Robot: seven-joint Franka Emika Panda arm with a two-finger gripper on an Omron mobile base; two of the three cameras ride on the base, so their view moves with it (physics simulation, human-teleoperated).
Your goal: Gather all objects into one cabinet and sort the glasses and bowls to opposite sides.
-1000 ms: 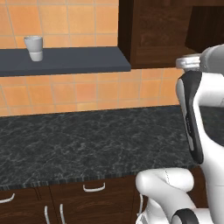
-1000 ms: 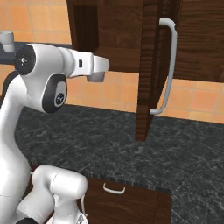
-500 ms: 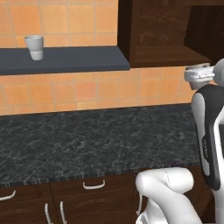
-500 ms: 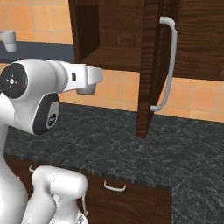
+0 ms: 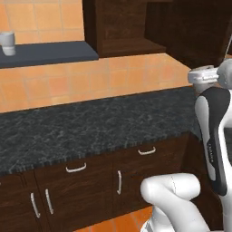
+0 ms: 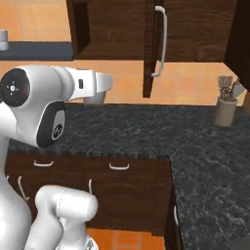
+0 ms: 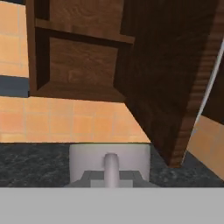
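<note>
My gripper [image 7: 110, 176] is shut on a grey-beige handled mug [image 7: 87, 159], whose handle faces the hand camera. In the right base view the mug [image 6: 95, 99] hangs under the gripper [image 6: 96, 93], above the counter and left of the cabinet door. The dark wood cabinet [image 7: 74, 57] stands open ahead of the hand, its door [image 7: 166, 78] swung out to the right with a pale bar handle [image 7: 211, 81]. A pale tumbler [image 5: 7, 43] stands on the blue-grey shelf [image 5: 50, 52], left of the cabinet [image 5: 122, 27]. Bowls are out of view.
A black stone counter [image 6: 161, 132] runs under the cabinet and turns a corner at the right. A utensil holder [image 6: 225, 106] stands on it at the far right. The open door [image 6: 149, 58] juts out over the counter. Drawers and base cabinets [image 5: 81, 181] lie below.
The whole picture has shifted left in both base views, so the camera has moved. The arm keeps much the same pose, and the mug still hangs in the gripper.
</note>
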